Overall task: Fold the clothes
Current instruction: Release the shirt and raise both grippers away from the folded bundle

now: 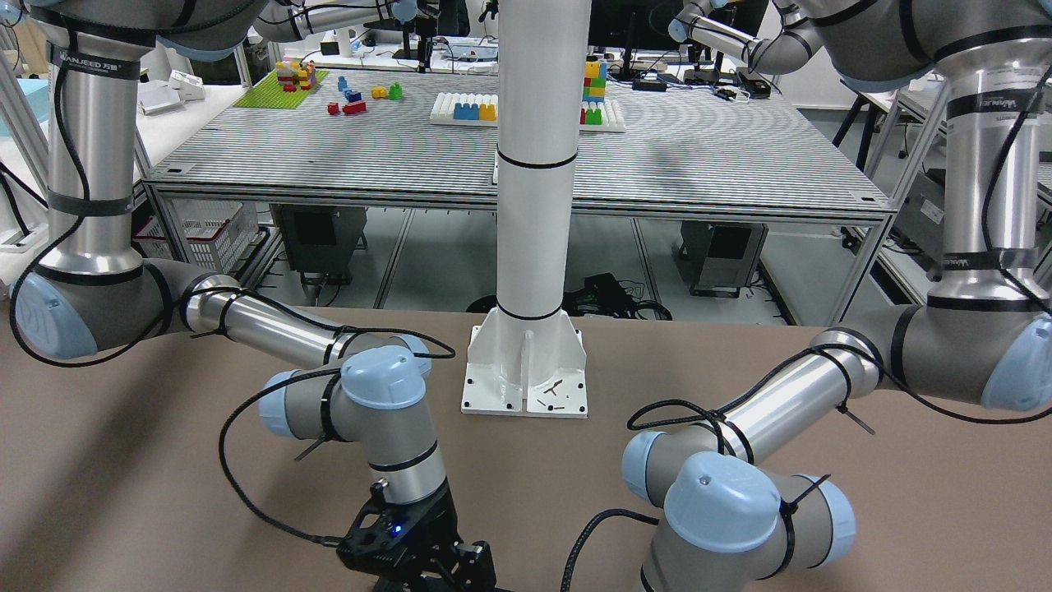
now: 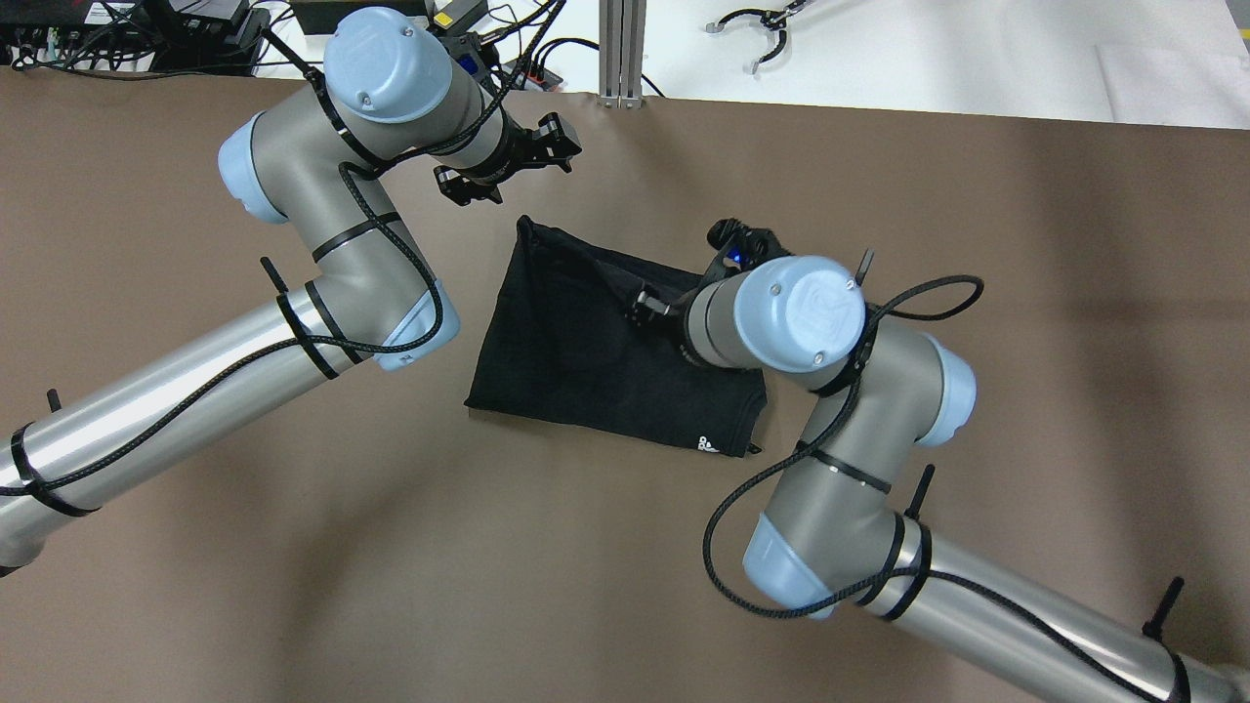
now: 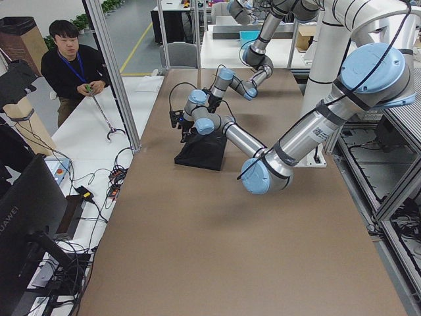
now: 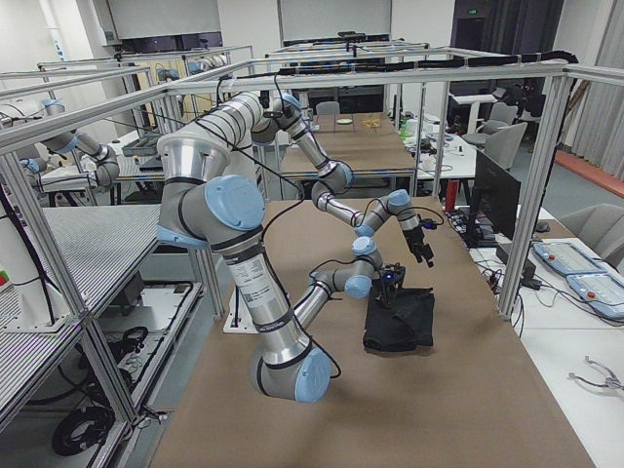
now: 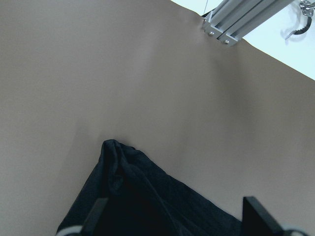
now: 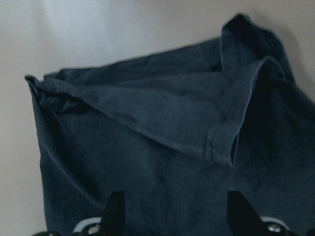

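The clothes are one black fabric piece point(image 2: 586, 342), lying partly folded in the middle of the brown table; it also shows in the left side view point(image 3: 204, 150) and the right side view point(image 4: 400, 322). My left gripper point(image 2: 513, 166) hovers open and empty just beyond the cloth's far left corner point(image 5: 115, 152), with dark fingertips point(image 5: 98, 211) apart. My right gripper point(image 2: 652, 305) is well above the cloth's right half, open, fingertips point(image 6: 115, 211) apart above a folded layer with a stitched hem point(image 6: 221, 147). The cloth is out of the front-facing view.
A white pillar on its base plate point(image 1: 526, 386) stands at the robot's side of the table. An aluminium post point(image 2: 622, 49) stands at the far edge, with a white bench beyond it. An operator point(image 3: 66, 66) stands there holding a grabber tool.
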You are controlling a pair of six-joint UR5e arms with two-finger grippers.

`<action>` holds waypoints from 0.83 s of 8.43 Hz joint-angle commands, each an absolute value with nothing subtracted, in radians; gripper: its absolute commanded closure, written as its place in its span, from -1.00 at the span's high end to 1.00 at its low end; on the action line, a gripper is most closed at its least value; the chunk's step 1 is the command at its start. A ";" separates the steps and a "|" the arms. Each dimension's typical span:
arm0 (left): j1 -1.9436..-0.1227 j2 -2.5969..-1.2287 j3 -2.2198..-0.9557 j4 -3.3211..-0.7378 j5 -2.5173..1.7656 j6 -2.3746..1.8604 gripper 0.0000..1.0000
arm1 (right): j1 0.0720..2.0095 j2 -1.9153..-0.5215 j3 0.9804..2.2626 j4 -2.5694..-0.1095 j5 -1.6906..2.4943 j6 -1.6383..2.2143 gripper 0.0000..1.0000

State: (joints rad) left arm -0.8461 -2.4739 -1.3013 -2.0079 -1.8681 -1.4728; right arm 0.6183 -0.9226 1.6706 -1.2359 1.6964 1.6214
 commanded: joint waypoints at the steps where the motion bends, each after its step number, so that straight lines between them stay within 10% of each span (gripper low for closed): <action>1: -0.847 -2.453 -1.304 -2.011 -1.865 -1.471 0.89 | 0.471 -0.931 1.651 -1.265 1.544 1.663 -1.00; 7: -0.844 -2.388 -1.304 -2.095 -1.865 -1.471 0.89 | 0.599 -0.786 1.336 -1.218 1.477 1.546 -1.00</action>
